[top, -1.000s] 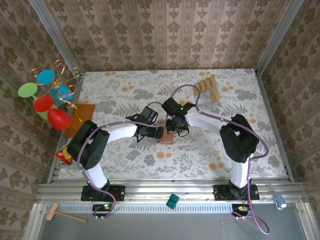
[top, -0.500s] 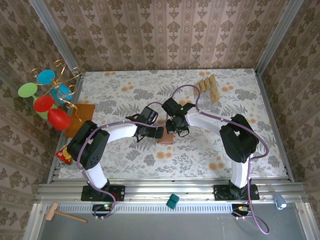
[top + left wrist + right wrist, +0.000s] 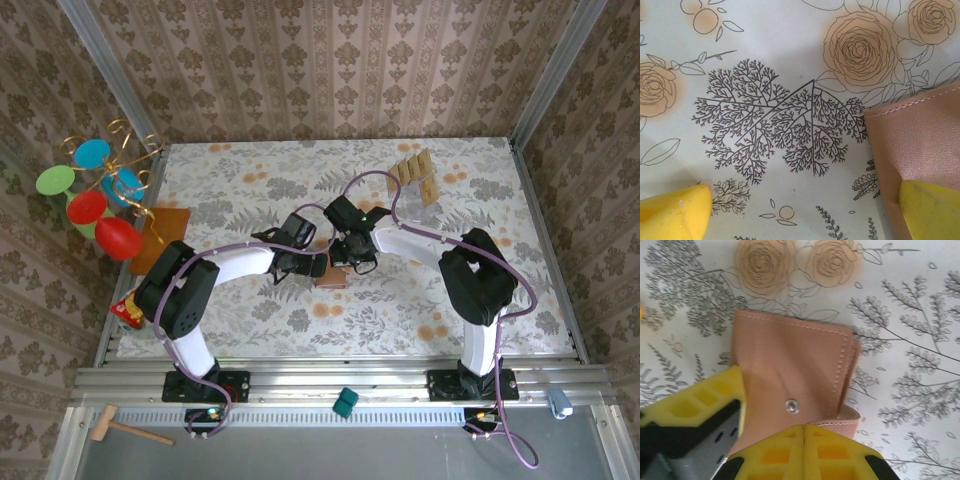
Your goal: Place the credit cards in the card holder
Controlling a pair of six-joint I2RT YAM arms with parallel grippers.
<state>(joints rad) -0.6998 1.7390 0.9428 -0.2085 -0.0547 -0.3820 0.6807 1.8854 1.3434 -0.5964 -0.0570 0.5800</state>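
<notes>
Wallet [image 3: 790, 365] lies folded on the flowery counter [image 3: 765, 40]; right claw [image 3: 804, 440] is pinched shut over it, left claw [image 3: 804, 212] gapes wide, one finger [image 3: 932, 210] touching it.

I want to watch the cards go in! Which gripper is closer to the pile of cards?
Right. The right gripper, pinching the card holder mid-table, is on the side towards the credit cards at the far right. The left gripper, open at the holder's left edge, is farther away.
</notes>
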